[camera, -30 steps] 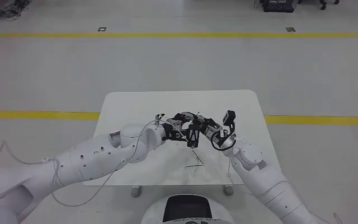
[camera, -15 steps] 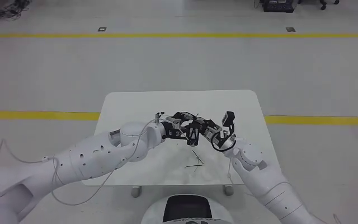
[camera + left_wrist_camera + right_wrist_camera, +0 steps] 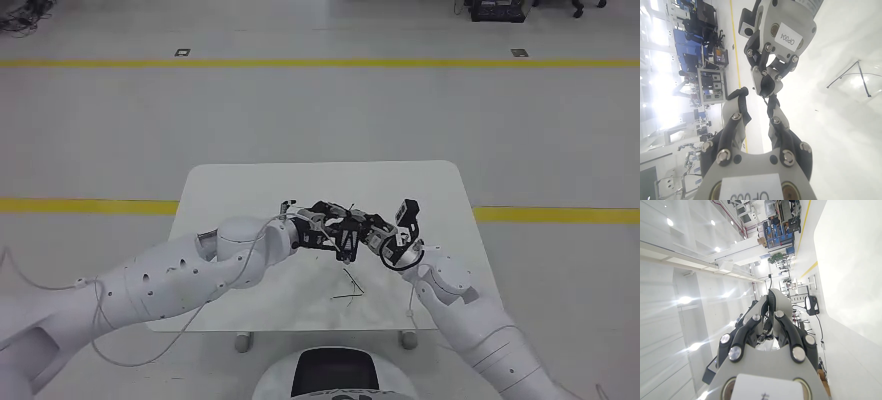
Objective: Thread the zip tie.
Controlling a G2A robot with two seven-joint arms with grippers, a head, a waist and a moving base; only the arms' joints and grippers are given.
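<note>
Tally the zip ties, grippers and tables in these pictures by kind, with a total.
White rounded table: 1
Thin black plastic zip ties: 4 (3 loose on the table, 1 in the right gripper)
Grippers: 2 (right gripper, left gripper)
Total: 7

The table (image 3: pixel 230 190) top is white, smooth and matt, with a faint sheen. The zip tie (image 3: pixel 770 283) is thin, smooth black plastic; the loose ties (image 3: pixel 842 74) look the same. The left pincer (image 3: pixel 758 95) and right pincer (image 3: pixel 770 294) have pale grey matt shells, matt black link bars and bright polished metal screw heads (image 3: pixel 784 157). Their pads (image 3: pixel 766 85) are black, rubber-like and finely dimpled. Each shell carries a white paper label (image 3: pixel 788 38). The floor (image 3: pixel 320 110) is pale and smooth.
</note>
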